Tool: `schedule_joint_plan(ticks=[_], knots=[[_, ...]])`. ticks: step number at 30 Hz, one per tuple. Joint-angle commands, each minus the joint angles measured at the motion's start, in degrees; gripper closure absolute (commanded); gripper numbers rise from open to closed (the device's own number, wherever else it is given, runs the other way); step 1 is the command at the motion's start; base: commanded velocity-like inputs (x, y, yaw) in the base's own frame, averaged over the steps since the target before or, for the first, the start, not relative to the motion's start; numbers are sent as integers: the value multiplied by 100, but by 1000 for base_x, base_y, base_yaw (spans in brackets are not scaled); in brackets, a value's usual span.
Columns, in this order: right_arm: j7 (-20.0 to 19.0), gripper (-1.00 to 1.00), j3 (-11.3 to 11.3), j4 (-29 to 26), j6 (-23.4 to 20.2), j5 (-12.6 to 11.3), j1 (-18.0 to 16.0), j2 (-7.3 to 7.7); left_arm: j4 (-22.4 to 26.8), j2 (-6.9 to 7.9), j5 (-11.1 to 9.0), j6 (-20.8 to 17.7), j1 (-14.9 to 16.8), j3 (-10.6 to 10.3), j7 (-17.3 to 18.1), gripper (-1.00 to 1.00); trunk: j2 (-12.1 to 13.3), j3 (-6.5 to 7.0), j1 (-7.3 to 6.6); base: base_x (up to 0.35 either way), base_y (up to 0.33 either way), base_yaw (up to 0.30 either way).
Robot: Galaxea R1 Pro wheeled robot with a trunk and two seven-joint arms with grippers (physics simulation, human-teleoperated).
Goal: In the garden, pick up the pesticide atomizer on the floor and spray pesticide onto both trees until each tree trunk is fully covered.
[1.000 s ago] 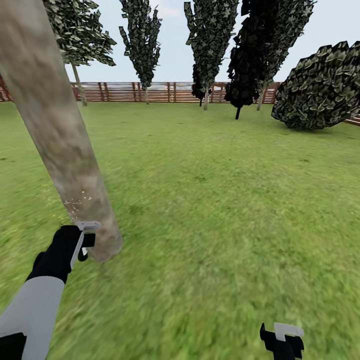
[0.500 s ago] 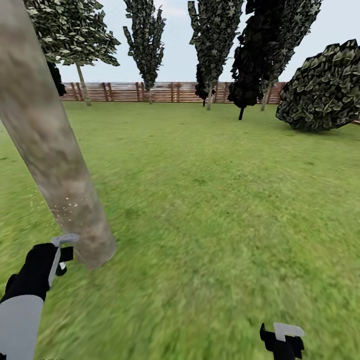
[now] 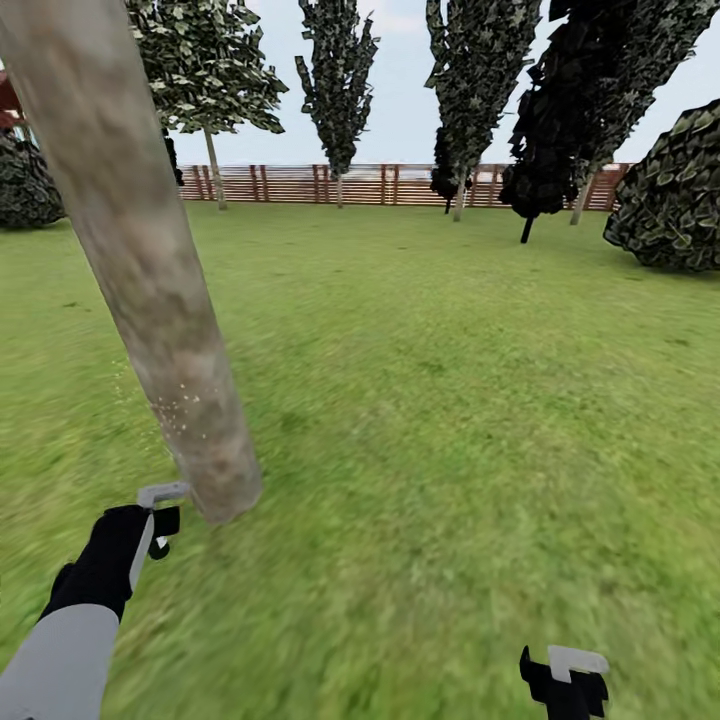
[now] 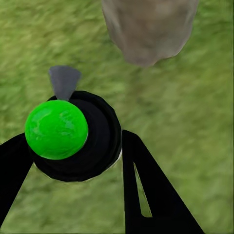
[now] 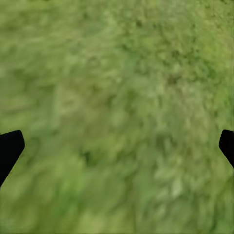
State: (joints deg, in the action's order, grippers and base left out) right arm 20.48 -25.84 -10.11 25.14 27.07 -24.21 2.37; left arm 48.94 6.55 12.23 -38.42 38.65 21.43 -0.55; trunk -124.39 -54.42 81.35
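Note:
A thick, mottled grey-tan tree trunk (image 3: 150, 260) leans through the left of the head view and meets the grass just ahead of my left arm. A patch of tiny white pesticide specks (image 3: 180, 415) clings to its lower part. My left gripper (image 3: 152, 522) is shut on the pesticide atomizer (image 4: 78, 136), a small black bottle whose round top shows bright green here. Its grey nozzle (image 4: 63, 80) points toward the trunk's base (image 4: 148, 29). My right gripper (image 3: 565, 682) hangs open and empty over grass at the lower right.
Green lawn (image 3: 450, 400) spreads all around. A brown slat fence (image 3: 400, 185) closes the far side, with dark cypresses (image 3: 335, 80) and a leafy tree (image 3: 205, 70) in front of it. Big bushes stand at the far right (image 3: 670, 190) and far left (image 3: 25, 185).
The head view has swung, shifting the whole scene rightward. My left gripper with the atomizer sits lower and slightly farther from the trunk's base than a second ago. The right gripper has not moved.

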Motion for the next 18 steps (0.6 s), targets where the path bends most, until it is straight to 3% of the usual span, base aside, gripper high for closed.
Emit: schedule_joint_plan(ticks=[1,5,13,18], knots=[[0,-100,0,0,0,0,1,0,-6,-2,5,41,-6,-3,-2,100,0,0,0,183,-116,22],[0,-100,0,4,0,0,-1,0,-20,-1,20,102,-45,1,-8,100,0,0,0,144,-191,5],[0,-100,0,4,0,0,2,-5,-16,7,34,129,-51,39,-53,100,0,0,0,-90,-262,7],[0,-100,0,0,0,0,-1,-9,-24,25,32,124,-51,71,-60,100,0,0,0,190,-203,243]])
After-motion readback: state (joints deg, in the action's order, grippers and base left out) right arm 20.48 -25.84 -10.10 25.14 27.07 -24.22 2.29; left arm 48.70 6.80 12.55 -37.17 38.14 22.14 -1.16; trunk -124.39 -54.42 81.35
